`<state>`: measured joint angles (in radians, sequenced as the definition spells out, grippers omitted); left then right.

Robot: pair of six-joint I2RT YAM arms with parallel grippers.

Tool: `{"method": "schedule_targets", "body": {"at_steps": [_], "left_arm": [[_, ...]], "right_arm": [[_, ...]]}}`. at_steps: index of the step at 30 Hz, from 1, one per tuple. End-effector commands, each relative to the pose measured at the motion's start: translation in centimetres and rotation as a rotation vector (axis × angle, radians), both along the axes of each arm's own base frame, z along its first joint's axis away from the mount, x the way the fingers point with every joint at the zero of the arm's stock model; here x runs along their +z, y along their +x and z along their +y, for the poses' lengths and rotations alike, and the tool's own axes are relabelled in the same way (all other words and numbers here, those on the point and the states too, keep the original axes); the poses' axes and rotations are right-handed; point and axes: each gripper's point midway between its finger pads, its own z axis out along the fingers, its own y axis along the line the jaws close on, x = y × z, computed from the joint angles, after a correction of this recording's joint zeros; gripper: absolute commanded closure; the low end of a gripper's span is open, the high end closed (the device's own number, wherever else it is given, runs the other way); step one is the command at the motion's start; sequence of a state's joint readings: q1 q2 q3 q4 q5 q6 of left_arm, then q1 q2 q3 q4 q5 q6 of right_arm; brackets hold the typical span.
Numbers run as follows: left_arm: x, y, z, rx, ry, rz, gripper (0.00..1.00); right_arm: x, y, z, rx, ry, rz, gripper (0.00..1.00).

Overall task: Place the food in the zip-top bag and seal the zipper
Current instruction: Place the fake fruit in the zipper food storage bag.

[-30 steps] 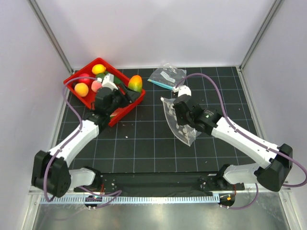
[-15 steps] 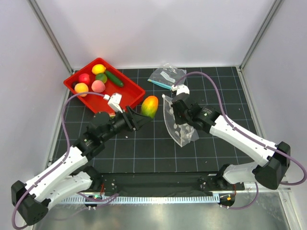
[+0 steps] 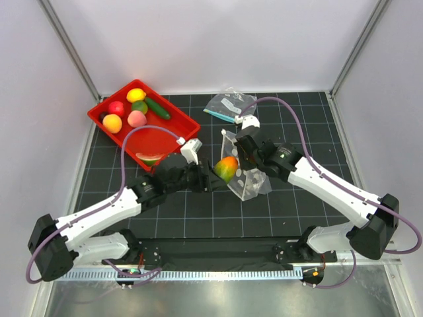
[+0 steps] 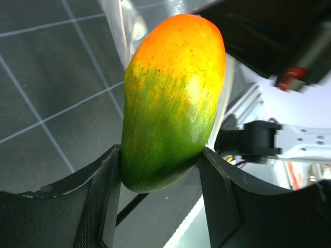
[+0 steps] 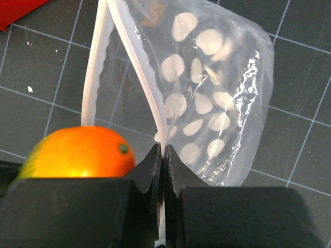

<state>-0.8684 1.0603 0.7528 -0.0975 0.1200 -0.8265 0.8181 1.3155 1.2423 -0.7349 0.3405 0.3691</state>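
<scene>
In the top view, a green-and-orange mango [image 3: 227, 169] is being gripped by the left gripper [image 3: 213, 177]. It is being held right at the open mouth of the zip-top bag [image 3: 251, 183], near the middle of the table [image 3: 198, 214]. The bag's upper edge is being pinched by the right gripper [image 3: 239, 148], and the pouch is being held up on its side. The other food [image 3: 125, 112] is being carried in the red tray [image 3: 162, 135], well apart to the left. A smaller pouch [image 3: 229, 104] is being shown behind the bag.

In the left wrist view, the mango [image 4: 173, 98] is being squeezed at its green end between both fingers [image 4: 106, 201]. The jaws are being held apart only by the fruit's width.

In the right wrist view, the jaws are being pressed almost together on one lip of the zipper [image 5: 140, 82]. The other lip is being left free to the left, with a gap between them. The mango [image 5: 77, 152] is being held just beside that gap.
</scene>
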Motion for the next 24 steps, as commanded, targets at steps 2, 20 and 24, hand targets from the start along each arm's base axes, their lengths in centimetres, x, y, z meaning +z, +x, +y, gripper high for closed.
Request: {"method": "schedule_targets", "body": {"at_steps": [2, 20, 24], "left_arm": [[1.0, 1.3, -0.3, 0.028, 0.072, -0.051, 0.82], [-0.3, 3.2, -0.3, 0.124, 0.343, -0.064, 0.76], [0.1, 3.6, -0.9, 0.135, 0.349, -0.077, 0.68]], "right_arm": [[2.4, 0.4, 0.3, -0.006, 0.038, -0.044, 0.99], [1.7, -1.0, 1.0, 0.032, 0.099, 0.003, 0.99], [1.8, -1.2, 1.2, 0.036, 0.126, 0.003, 0.99]]}}
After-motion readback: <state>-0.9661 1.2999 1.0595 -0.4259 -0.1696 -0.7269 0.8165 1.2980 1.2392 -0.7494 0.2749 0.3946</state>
